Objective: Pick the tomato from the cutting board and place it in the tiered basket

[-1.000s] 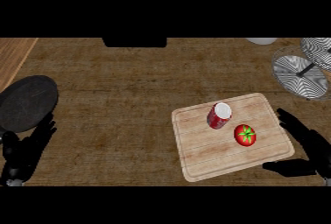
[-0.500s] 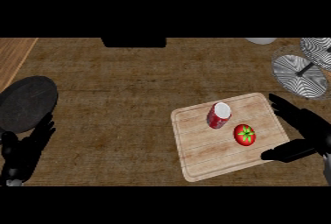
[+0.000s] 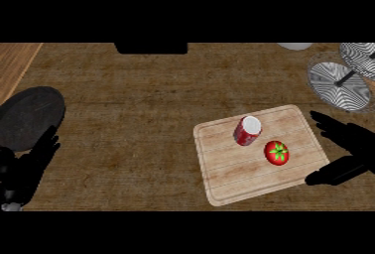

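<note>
**Right hand open at the board's edge, tomato untouched**

Down at the near left, the left hand (image 3: pixel 29 166) sits low on the counter (image 3: pixel 139 99), fingers straight and pointing up, resting beside a dark round plate (image 3: pixel 28 116) that lies just beyond it.

Across on the right, the right hand (image 3: pixel 350 149) is spread wide at the right edge of the cutting board (image 3: pixel 234 173). Its fingers reach in above the board's far right corner, its thumb juts in lower down by the near right edge, and nothing sits between them. Whether the thumb actually touches the board is hard to say from here.

On the board itself, the tomato (image 3: pixel 277 152) lies on the right half, green stem up, near the open hand but clear of it. Just beyond and left of it, a red can (image 3: pixel 247 130) stands upright, pale end showing, close to the tomato but apart.

Farther back at the right, the tiered basket (image 3: pixel 344 79) shows its striped round trays. A black block (image 3: pixel 151 48) sits at the far edge, and a pale object (image 3: pixel 295 46) peeks in beside the basket.
</note>
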Robot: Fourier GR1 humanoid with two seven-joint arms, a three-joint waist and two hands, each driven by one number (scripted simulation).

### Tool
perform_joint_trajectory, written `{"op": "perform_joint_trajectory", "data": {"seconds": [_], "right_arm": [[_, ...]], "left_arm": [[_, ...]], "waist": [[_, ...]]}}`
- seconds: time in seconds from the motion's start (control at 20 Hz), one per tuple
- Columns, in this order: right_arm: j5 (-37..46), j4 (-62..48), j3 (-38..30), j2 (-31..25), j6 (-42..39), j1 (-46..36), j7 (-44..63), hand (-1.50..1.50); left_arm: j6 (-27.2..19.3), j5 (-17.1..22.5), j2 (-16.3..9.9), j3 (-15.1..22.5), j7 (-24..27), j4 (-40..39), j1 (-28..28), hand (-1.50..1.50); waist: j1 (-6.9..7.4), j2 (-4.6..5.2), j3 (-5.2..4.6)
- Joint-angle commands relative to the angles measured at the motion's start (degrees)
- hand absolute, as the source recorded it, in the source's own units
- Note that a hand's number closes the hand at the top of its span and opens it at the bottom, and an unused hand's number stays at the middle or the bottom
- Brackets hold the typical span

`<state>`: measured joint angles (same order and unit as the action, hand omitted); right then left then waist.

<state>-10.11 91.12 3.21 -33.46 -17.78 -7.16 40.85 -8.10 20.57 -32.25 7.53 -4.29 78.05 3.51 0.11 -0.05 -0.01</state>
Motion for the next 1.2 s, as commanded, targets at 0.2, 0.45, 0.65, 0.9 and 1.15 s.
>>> {"op": "perform_joint_trajectory", "data": {"seconds": [0.2, 0.45, 0.65, 0.9, 1.15], "right_arm": [[1.9, -0.8, -4.0, 3.4, -4.9, 5.9, -3.6, -1.5], [1.8, -1.4, -7.0, 4.7, -7.9, 6.5, -4.2, -1.5], [4.5, -3.3, -8.1, 7.3, -8.8, 3.3, -4.6, -1.5], [9.4, -5.2, -8.3, 9.8, -8.3, 6.5, -11.1, -1.5], [12.6, -10.9, -8.6, 11.4, -9.0, 3.0, -13.8, -1.5]], "left_arm": [[0.8, -4.4, 3.6, -2.9, -2.5, 1.9, 0.8, 0.0], [3.6, -5.9, 4.4, -5.3, -1.6, 3.5, 3.4, 0.0], [4.8, -9.1, 7.3, -6.9, -3.3, -0.5, -0.8, 0.0], [7.5, -9.8, 7.3, -10.3, -3.0, -1.5, -0.7, 0.0], [9.8, -10.9, 8.9, -12.8, -0.7, -0.1, 1.1, 0.0]], "waist": [[-0.13, -0.01, 0.02], [0.01, -0.03, 0.02], [-0.08, 0.02, 0.01], [-0.09, 0.02, 0.02], [0.03, 0.03, 0.02]]}}
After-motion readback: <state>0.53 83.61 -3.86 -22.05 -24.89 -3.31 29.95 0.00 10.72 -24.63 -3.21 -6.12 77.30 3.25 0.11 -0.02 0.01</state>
